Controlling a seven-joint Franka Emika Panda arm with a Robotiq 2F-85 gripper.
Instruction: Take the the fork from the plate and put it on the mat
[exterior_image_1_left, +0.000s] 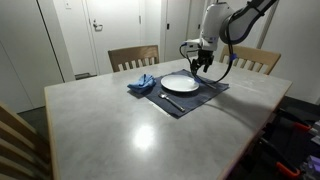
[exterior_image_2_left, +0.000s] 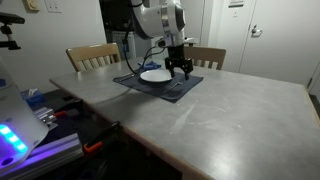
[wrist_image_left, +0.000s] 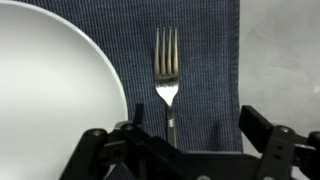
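A silver fork (wrist_image_left: 166, 62) lies flat on the dark blue mat (wrist_image_left: 205, 60), tines pointing away, just right of the white plate (wrist_image_left: 50, 80). Its handle runs under my gripper (wrist_image_left: 197, 120), which is open, with the fingers apart on either side of the handle and nothing held. In both exterior views the gripper (exterior_image_1_left: 203, 66) (exterior_image_2_left: 180, 69) hangs low over the mat (exterior_image_1_left: 195, 101) (exterior_image_2_left: 170, 90), beside the plate (exterior_image_1_left: 180, 83) (exterior_image_2_left: 155, 75). The fork can be made out in those views.
A crumpled blue cloth (exterior_image_1_left: 142, 84) lies next to the mat. Two wooden chairs (exterior_image_1_left: 133, 57) (exterior_image_1_left: 258, 60) stand at the far side of the grey table (exterior_image_1_left: 120, 125). Equipment with lit lights (exterior_image_2_left: 15, 140) sits beside the table.
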